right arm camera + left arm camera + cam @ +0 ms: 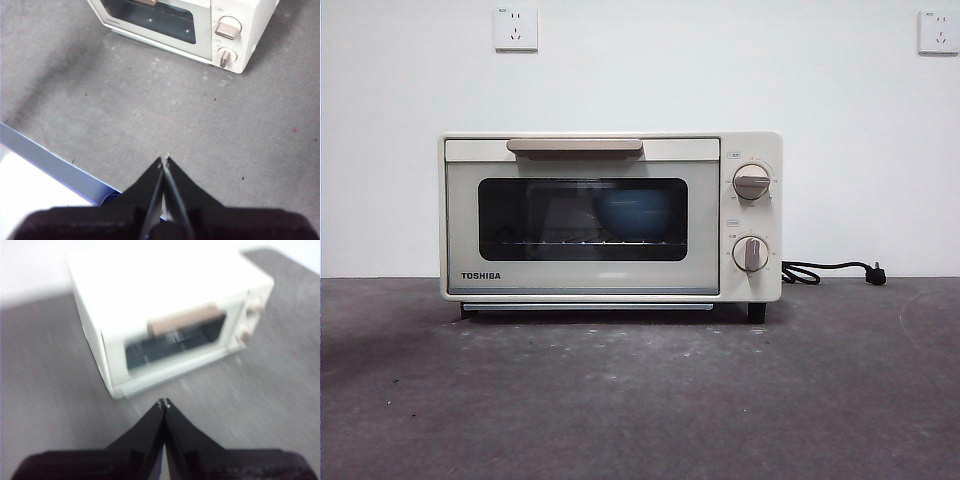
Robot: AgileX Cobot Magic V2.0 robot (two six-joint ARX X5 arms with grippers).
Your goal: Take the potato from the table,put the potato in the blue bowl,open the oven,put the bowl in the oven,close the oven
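Note:
The cream-white oven [610, 216] stands on the dark grey table [640, 400] with its door closed. Through the dark door window the blue bowl [633, 213] shows on the rack inside, toward the right. The potato is hidden. My left gripper [164, 402] is shut and empty, hovering above the table in front of the oven [170, 315], short of its door. My right gripper [164, 160] is shut and empty too, back over the table well away from the oven [200, 25]. Neither arm shows in the front view.
A black cord with a plug [830, 271] lies on the table right of the oven. Two wall sockets [515, 28] sit high on the white wall. A blue table edge [50, 162] runs beside my right gripper.

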